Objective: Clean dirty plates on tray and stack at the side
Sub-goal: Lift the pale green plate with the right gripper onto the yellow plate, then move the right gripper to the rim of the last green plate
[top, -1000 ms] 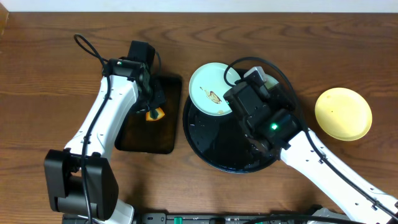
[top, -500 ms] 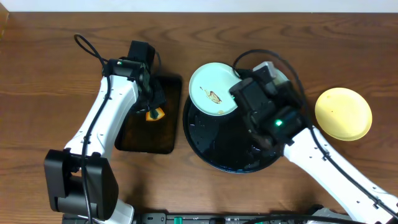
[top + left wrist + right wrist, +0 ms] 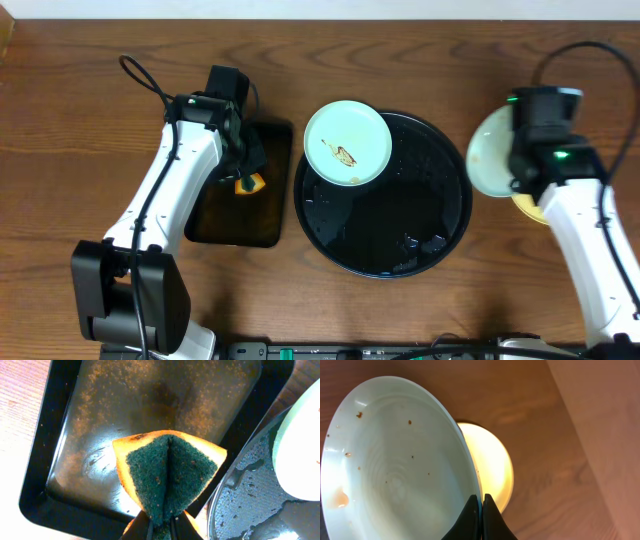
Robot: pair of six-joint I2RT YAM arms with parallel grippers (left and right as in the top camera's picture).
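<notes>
Right end effector [image 3: 481, 504] carried mint plate [image 3: 395, 460] off tray [image 3: 445, 245], above yellow plate [image 3: 494, 462].

- left arm [image 3: 165, 185]: reaches from near edge up toward far side, elbow bent, wrist tipped downward
- left pincer [image 3: 160, 527]: fingers squeezed close, clamped on folded sponge [image 3: 167, 475], held off surface below
- right arm [image 3: 585, 250]: stretches from lower right toward far side, wrist pointing down
- right pincer [image 3: 481, 510]: fingertips nearly together, pinching rim of pale plate [image 3: 395, 460], plate held tilted

First plate [image 3: 347, 144] on the tray [image 3: 390, 235] rear-left; second plate [image 3: 485, 152] over third plate [image 3: 492, 462] right of the tray
</notes>
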